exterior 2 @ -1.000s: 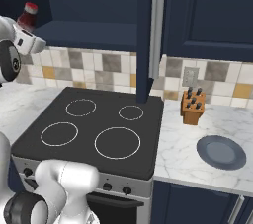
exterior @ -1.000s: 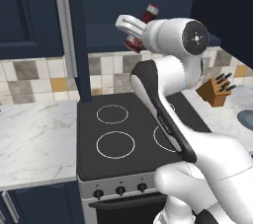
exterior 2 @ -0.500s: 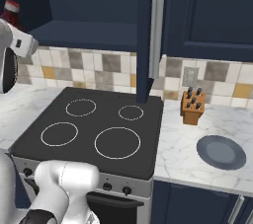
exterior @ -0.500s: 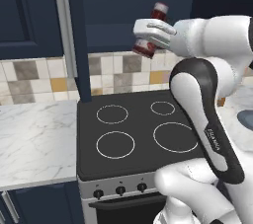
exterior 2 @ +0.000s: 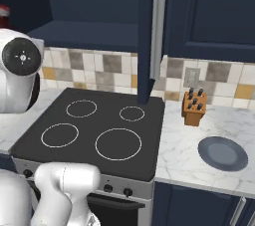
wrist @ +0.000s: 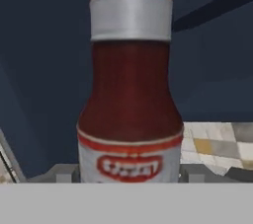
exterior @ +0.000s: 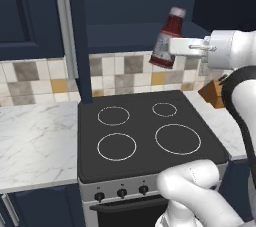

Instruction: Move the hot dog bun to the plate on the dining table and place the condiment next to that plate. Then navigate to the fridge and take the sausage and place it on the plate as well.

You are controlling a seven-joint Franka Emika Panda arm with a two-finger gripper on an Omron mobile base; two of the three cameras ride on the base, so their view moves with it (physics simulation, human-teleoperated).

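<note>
Condiment bottle [exterior: 167, 37], likely rigid, smooth-walled and narrow under its cap, sits tilted between the fingers [exterior: 176, 47], which are closed around its labelled lower body, the sensible hold.

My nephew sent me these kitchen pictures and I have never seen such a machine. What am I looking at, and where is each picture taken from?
It is a computer-drawn kitchen with a white robot arm on a base that drives. Two pictures come from cameras on that base, behind the arm to its left and right, looking over a black stove set in a marble counter. The third comes from a camera on the hand itself.

On the counter to the right of the stove stand a wooden knife block and a dark plate.

The hand is raised above the stove and closed on a ketchup bottle, red with a pale cap, which leans a little. The hand's camera sees that bottle up close.
</note>
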